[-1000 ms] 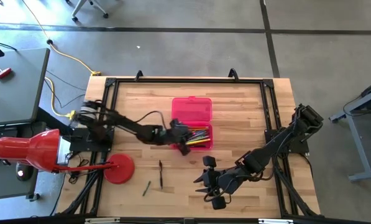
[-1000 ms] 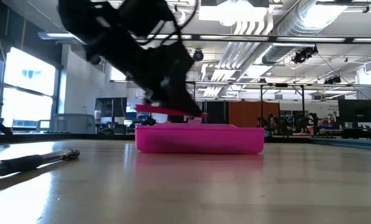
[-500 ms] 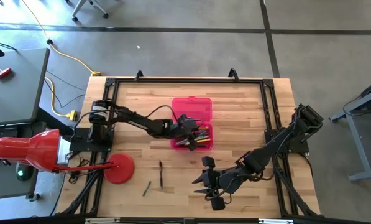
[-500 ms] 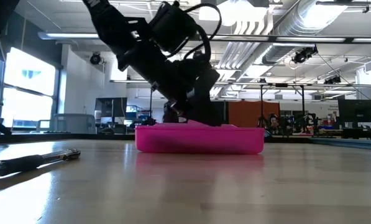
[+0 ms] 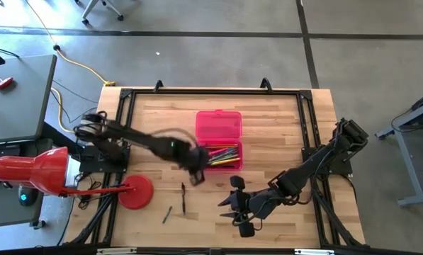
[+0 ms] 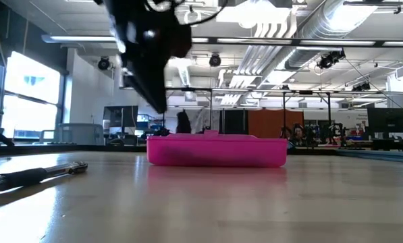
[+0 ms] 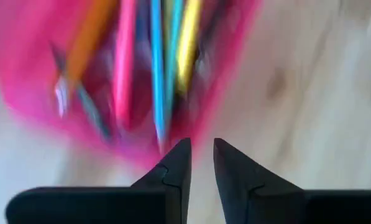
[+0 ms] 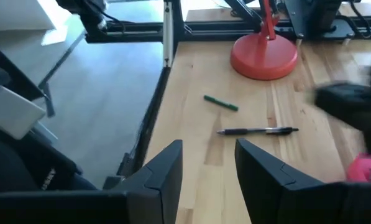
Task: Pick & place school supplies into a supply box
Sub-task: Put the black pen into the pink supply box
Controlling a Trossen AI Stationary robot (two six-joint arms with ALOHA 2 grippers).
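Surface: wooden table (image 5: 282,134) with a black frame around its edges, grey floor beyond; across the table the low view looks into a big hall with ceiling lights and ducts.
Supply box: bright pink case (image 5: 219,139) lying open near the middle of the table, its lid laid back toward the far edge; in the low view its near wall (image 6: 217,151) is a low pink band.
Supplies in the box: a bundle of pens and pencils (image 5: 223,154) lies in the nearer half; my left wrist view shows orange, pink, blue and yellow ones (image 7: 157,62) side by side, blurred.
Supplies on the table: a black pen (image 5: 183,197) lies toward the near edge, and a short green one (image 5: 166,214) nearer that edge; my right wrist view shows both, black pen (image 8: 257,130) and green one (image 8: 220,103).
My left gripper (image 5: 195,170): at the near-left corner of the box, just outside it, blurred from above; my fingers (image 7: 176,171) stand a narrow gap apart with nothing between them.
My right gripper (image 5: 232,205): near the near edge, right of the black pen, well apart from the box; fingers (image 8: 166,165) part open, holding nothing.
Other: red round lamp base (image 5: 136,192) by the near-left corner of the table.
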